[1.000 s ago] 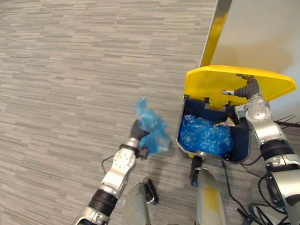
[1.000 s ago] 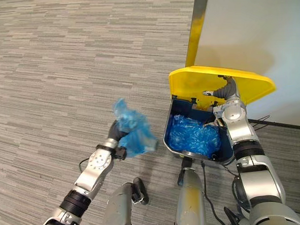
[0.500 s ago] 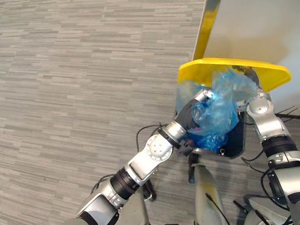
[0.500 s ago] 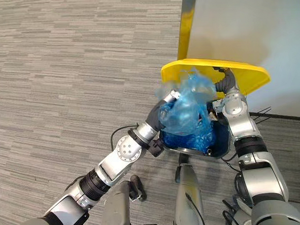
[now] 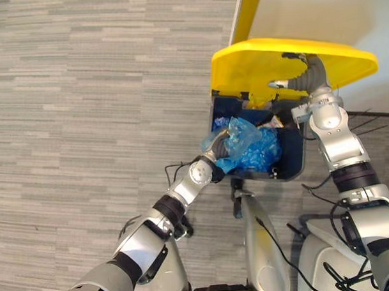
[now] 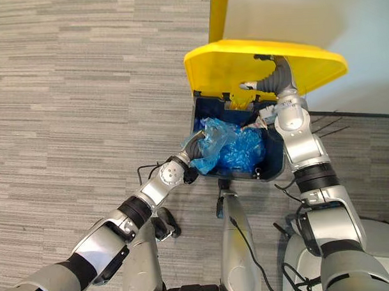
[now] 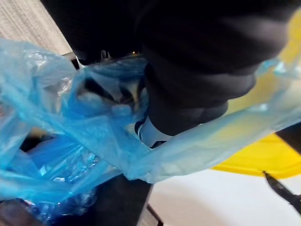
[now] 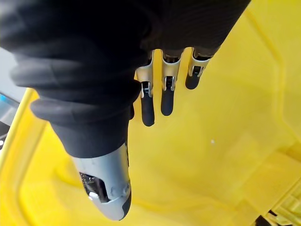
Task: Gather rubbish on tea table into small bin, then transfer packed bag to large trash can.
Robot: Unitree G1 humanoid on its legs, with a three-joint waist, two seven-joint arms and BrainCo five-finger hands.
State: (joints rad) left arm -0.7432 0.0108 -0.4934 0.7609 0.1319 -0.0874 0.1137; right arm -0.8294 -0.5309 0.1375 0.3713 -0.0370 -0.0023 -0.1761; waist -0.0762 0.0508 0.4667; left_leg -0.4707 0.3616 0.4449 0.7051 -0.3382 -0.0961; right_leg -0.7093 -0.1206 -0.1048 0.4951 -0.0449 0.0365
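Blue bag (image 5: 243, 136) slumped across trash can (image 5: 296, 156) rim, left hand (image 5: 215, 143) grip hidden in it, right hand (image 5: 307, 79) flat under lid (image 5: 255, 60).

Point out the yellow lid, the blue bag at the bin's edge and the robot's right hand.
yellow lid (image 5: 249, 64), left eye view, its bare underside.
blue bag (image 5: 240, 134), left eye view, its crumpled top.
right hand (image 8: 165, 96), right wrist view, a straight finger.

Bright, even room light covers the scene. The grey floor (image 5: 85, 124) shows no hard shadows and no glare. The yellow lid (image 5: 255, 60) throws a soft shadow on the pale wall (image 5: 318, 13), and the bin (image 5: 280, 176) beneath it is dark inside. Light glows through the thin blue bag (image 7: 56, 117).
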